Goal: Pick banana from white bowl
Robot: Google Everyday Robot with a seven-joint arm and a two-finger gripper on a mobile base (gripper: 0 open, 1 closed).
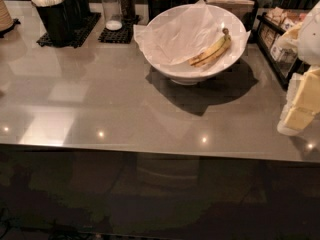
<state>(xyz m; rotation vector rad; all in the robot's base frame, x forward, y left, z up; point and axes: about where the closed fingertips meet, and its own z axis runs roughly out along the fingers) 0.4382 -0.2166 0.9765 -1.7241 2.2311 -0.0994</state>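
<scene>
I'd swing the gripper (near right, grip state I cannot tell) far-left over the bowl, descending across the middle of the banana

The gripper sits at the far right edge of the camera view, partly cut off by the frame. Its visible portion is pale yellow and blocky, made up of angled segments. It is tilted, with the lower end further left than the upper end. The white arm housing stands directly above the gripper and is also cropped at the right edge. It narrows upward and leans slightly right.
</scene>
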